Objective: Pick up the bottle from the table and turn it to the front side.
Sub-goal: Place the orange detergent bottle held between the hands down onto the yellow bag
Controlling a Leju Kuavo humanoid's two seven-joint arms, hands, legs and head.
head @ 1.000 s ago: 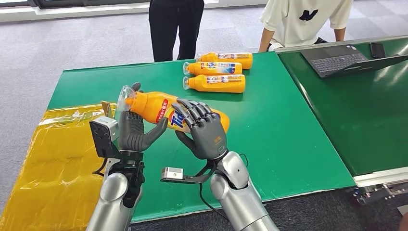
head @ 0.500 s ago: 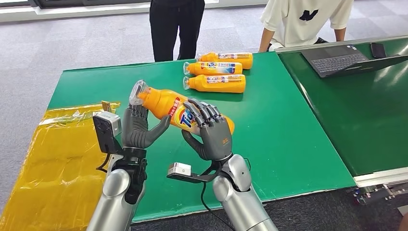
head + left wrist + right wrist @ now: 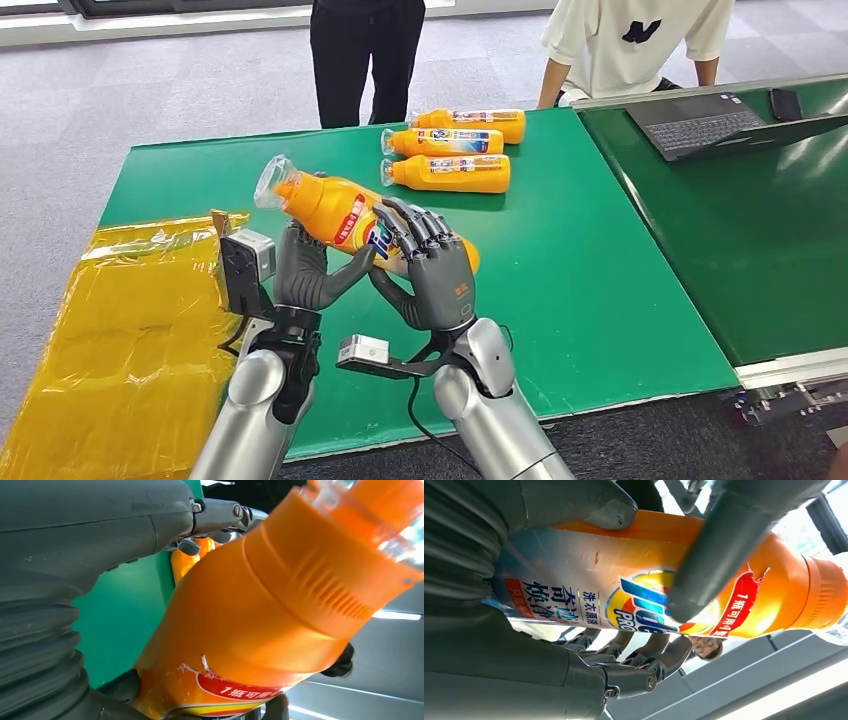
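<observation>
While both hands hold it up in the middle of the head view, the orange bottle (image 3: 345, 215) is off the green surface (image 3: 560, 260), tilted, with its clear cap end pointing to the upper left of the frame. The left hand (image 3: 305, 270) cups the bottle from below, near the cap end, with its thumb against the label. The right hand (image 3: 430, 265) wraps its fingers over the fat end of the bottle.

The right wrist view shows the blue, yellow and red label up close, with a grey thumb lying across it. The left wrist view shows the ribbed orange neck and the clear cap, which look small from the head.

Three more orange bottles (image 3: 452, 172) lie on their sides in a row near the top of the head view, well apart from the hands. A yellow sheet (image 3: 110, 330) lies at the lower left. A laptop (image 3: 700, 120) sits at the upper right, and two people (image 3: 365, 50) stand behind the surface
</observation>
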